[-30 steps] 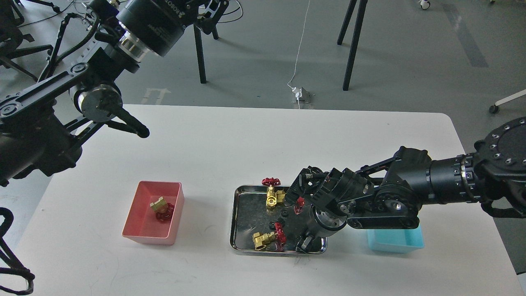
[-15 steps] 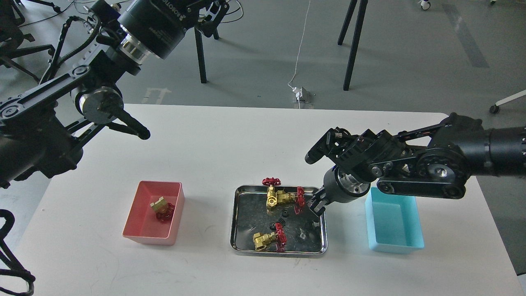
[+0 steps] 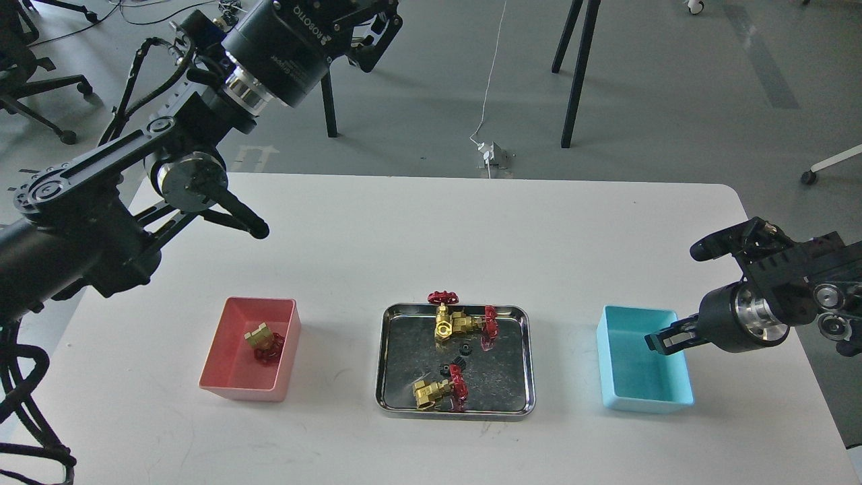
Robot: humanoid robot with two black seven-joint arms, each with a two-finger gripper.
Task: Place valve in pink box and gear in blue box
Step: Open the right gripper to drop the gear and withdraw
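Note:
Brass valves with red handwheels lie in the steel tray (image 3: 528, 360): two close together at the back (image 3: 452, 325) and one at the front (image 3: 433, 393). Another valve (image 3: 262, 340) lies in the pink box (image 3: 232, 360). Three tiny black gears (image 3: 463, 349) (image 3: 444, 369) lie mid-tray. My right gripper (image 3: 656, 341) hangs over the right side of the blue box (image 3: 633, 380), fingers close together; I cannot see a gear between them. My left gripper (image 3: 258, 230) is raised above the table, up and behind the pink box, fingers meeting at the tip, empty.
The white table (image 3: 404, 229) goes on well right of the blue box and past the picture's bottom edge. Chair and stand legs (image 3: 579, 74) are on the floor behind it. My left arm's thick links (image 3: 101, 202) overhang the table's left side.
My right gripper lifted out of the steel tray and swung right, over the blue box. My left arm shifted slightly right. The valves have not moved.

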